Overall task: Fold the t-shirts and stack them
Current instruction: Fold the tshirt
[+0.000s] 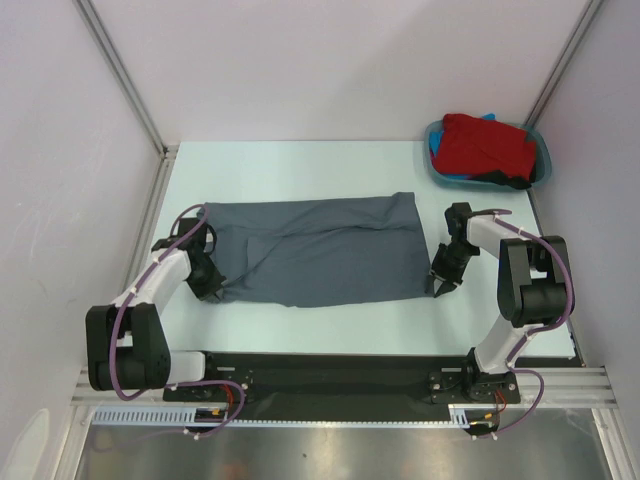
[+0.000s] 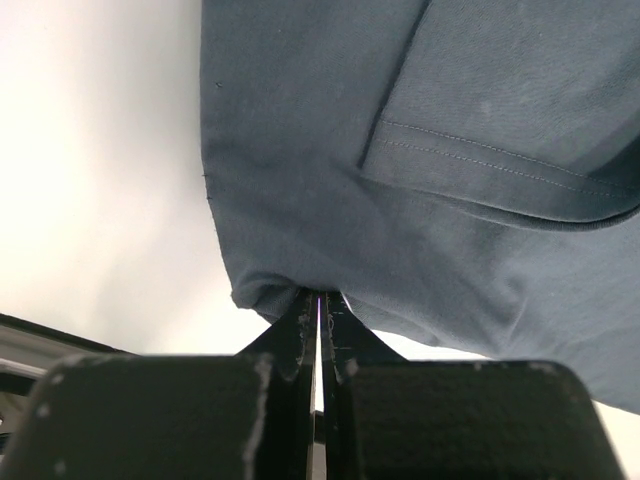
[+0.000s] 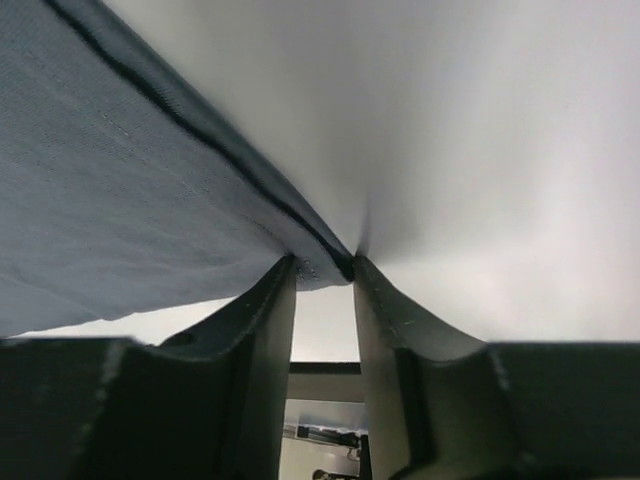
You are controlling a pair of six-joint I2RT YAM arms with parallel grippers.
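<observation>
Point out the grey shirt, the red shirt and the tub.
grey shirt (image 1: 320,250): top view, middle of the spread cloth.
red shirt (image 1: 487,145): top view, middle of the bundle in the tub.
tub (image 1: 545,160): top view, its right rim.

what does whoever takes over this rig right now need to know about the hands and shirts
Left hand: shut on the near-left corner of the grey shirt.
Right hand: open, jaws either side of the shirt's near-right corner, not clamped.
Things: the grey shirt lies spread as a rough rectangle on the table between the arms. The red shirt sits bunched in the tub at the far right.
Done: grey shirt laid out, maybe part folded.
Left: close the right hand, finish folding grey, fold red, stack them.
</observation>
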